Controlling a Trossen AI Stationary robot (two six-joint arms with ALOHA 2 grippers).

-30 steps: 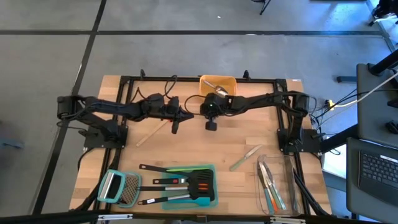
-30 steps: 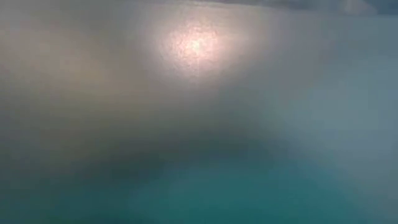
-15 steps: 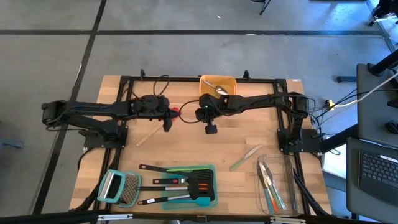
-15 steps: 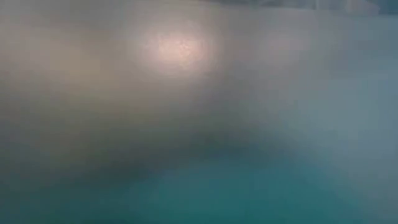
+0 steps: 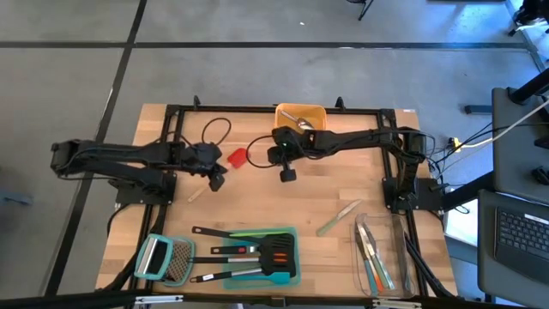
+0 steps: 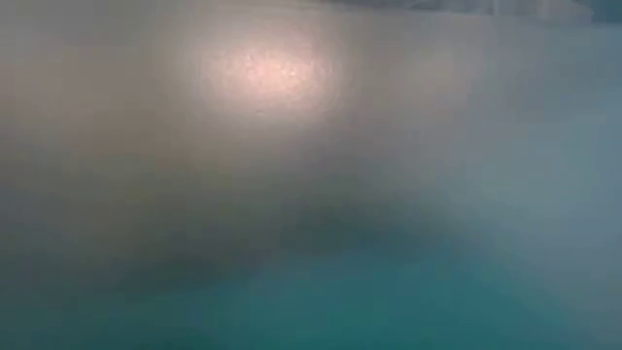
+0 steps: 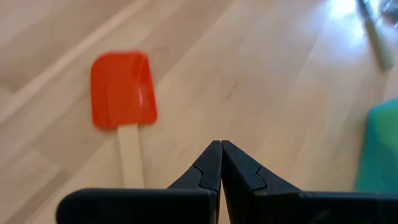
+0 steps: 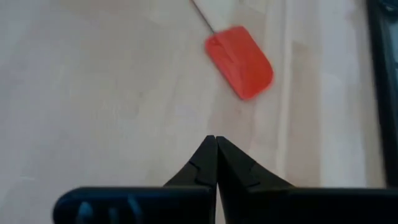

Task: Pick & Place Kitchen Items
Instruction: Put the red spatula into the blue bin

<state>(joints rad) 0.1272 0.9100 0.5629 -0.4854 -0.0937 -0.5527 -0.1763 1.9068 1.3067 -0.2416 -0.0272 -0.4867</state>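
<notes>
Red spatula (image 5: pixel 237 158) lies loose on the counter (image 5: pixel 343 184), upper middle of the frame, between both arms.
Left gripper (image 7: pixel 221 163) and right gripper (image 8: pixel 215 158) hang empty, jaws closed; whichever picks should open first and take the pale handle. I count one red spatula, one orange bin (image 5: pixel 301 113), one teal tray (image 5: pixel 292 276).

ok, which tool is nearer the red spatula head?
Left. The left tool sits just beside the red spatula, by its handle; the right tool is farther off, across from the head.
</notes>
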